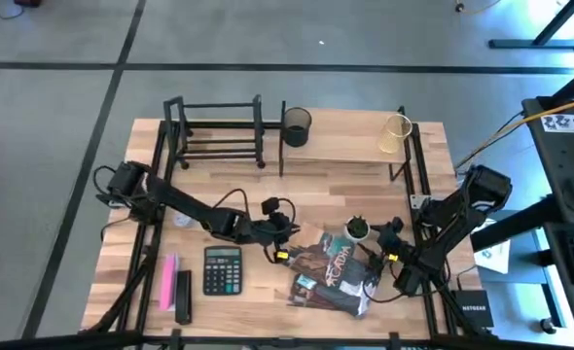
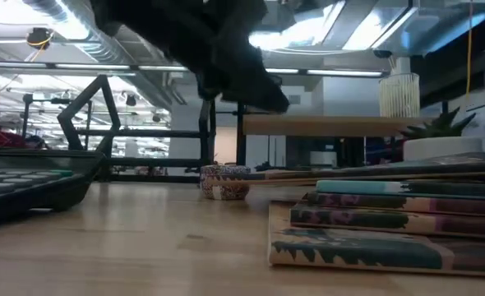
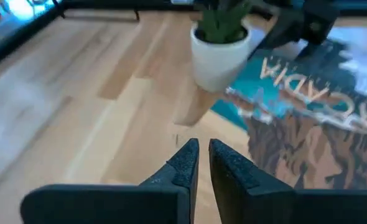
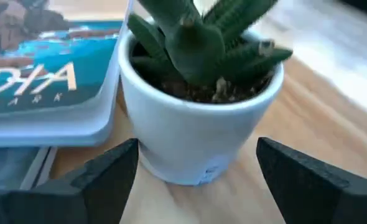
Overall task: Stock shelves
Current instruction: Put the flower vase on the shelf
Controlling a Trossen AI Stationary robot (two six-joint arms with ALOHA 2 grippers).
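The right gripper [image 4: 196, 165] is spread wide, its fingers flanking the white pot of a small succulent [image 4: 199, 93] without touching it. The plant stands just beside the stack of Acadia books [image 1: 331, 277]. The left gripper [image 3: 201, 163] hovers over bare tabletop with its fingers nearly closed, holding nothing. The light-wood board shelf [image 1: 350, 148] and the black book rack [image 1: 217, 131] stand along the table's far edge.

"ACADIA" on book [image 3: 314, 106] cover
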